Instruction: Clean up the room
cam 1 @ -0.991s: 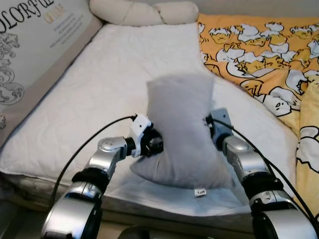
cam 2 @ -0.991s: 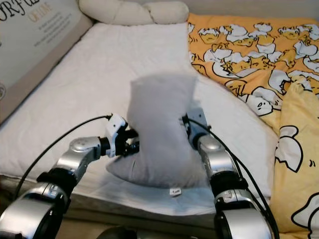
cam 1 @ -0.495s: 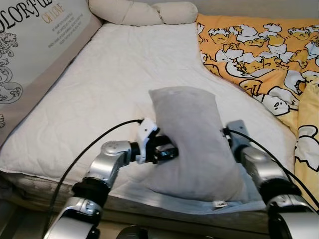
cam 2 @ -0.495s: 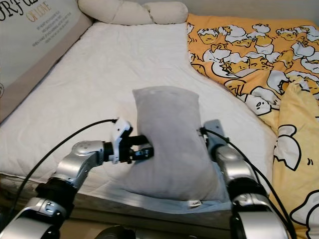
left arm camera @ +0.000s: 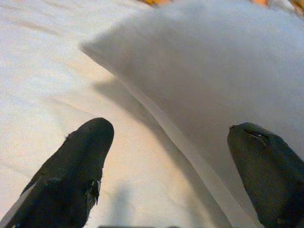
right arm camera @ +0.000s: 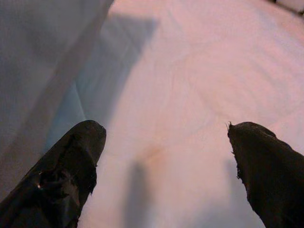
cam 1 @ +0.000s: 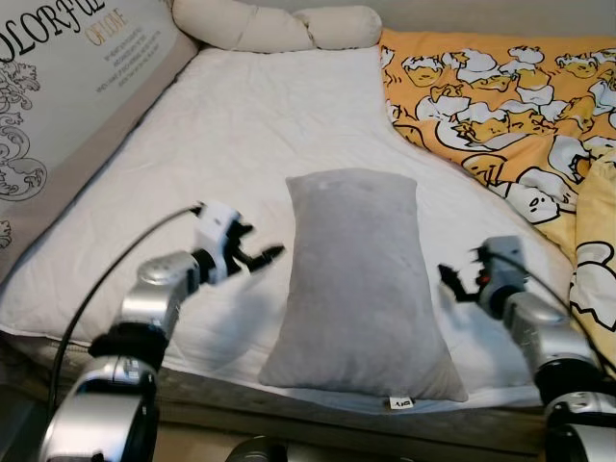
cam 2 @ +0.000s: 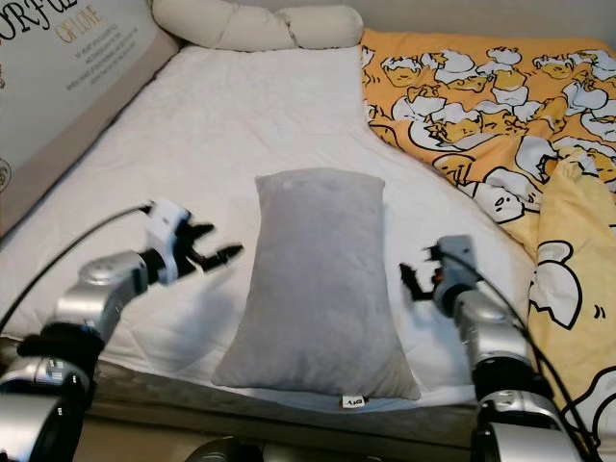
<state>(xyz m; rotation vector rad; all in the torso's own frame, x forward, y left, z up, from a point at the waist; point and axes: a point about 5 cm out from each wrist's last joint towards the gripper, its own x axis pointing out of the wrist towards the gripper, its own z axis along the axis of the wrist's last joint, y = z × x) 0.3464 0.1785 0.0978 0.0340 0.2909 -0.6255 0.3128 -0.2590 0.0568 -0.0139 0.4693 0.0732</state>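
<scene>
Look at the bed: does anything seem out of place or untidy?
Yes. The grey pillow lies lengthwise mid-mattress, near the foot edge, not at the head beside the cream bolster. The yellow duvet is bunched to one side.

Grey pillow (cam 1: 361, 284) lying flat, lengthwise, on white mattress (cam 1: 241, 135), near front edge; small tag (cam 1: 399, 403) at its near right corner. Left gripper (cam 1: 262, 256) just left of pillow, fingers spread, not touching it. Right gripper (cam 1: 452, 279) just right of pillow, apart from it, holding nothing. Yellow cartoon-print blanket (cam 1: 500, 106) over right side of bed. Cream knotted bolster (cam 1: 279, 24) at head. Lettered panel (cam 1: 67, 77) along left edge.
</scene>
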